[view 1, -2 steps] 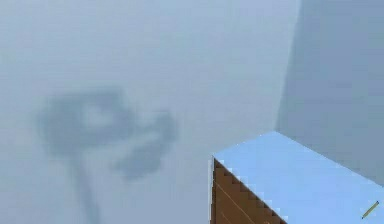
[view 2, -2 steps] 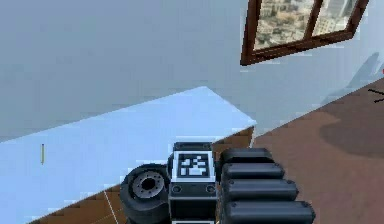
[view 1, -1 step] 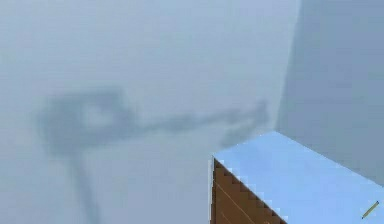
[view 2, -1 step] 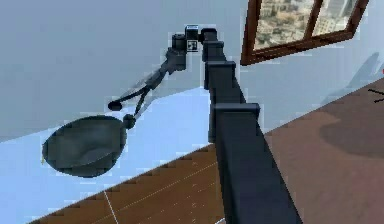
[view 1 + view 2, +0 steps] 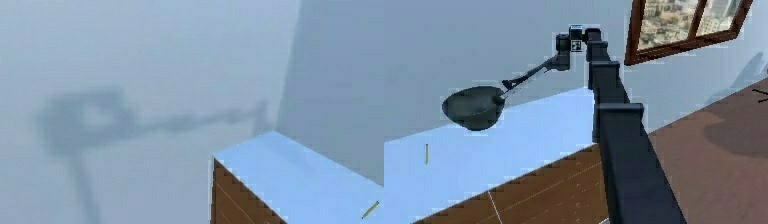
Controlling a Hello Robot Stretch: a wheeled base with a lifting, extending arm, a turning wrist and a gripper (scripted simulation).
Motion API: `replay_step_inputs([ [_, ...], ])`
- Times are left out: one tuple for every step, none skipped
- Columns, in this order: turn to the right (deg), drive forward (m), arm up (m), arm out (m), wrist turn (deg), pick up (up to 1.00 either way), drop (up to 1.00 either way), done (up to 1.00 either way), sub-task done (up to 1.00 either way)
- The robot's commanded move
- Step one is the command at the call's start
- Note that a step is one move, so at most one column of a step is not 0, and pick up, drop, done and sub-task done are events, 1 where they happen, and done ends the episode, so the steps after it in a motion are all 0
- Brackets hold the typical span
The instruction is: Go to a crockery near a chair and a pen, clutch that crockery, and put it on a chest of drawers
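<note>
Carried bowl (image 5: 474, 107) over chest of drawers (image 5: 534, 132)
The claw (image 5: 508, 83) holds it at its 3 o'clock, clear of the pale top, presumably for lowering.

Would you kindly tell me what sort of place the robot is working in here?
Likely a room in a house, perhaps a bedroom: a chest of drawers with wooden fronts, a wood-framed window, and a dark brown floor.

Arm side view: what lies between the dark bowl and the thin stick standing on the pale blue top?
Nothing: just bare pale blue top between the bowl and the stick, as the arm side view shows.
</note>
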Motion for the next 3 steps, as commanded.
replay_step_inputs([
  [0.0, 0.00, -0.28, 0.00, 0.0, 0.00, 0.00, 0.00, 0.00],
  [0.0, 0.00, 0.00, 0.00, 0.0, 0.00, 1.00, 0.00, 0.00],
  [0.0, 0.00, 0.00, -0.10, 0.0, 0.00, 0.00, 0.00, 0.00],
])
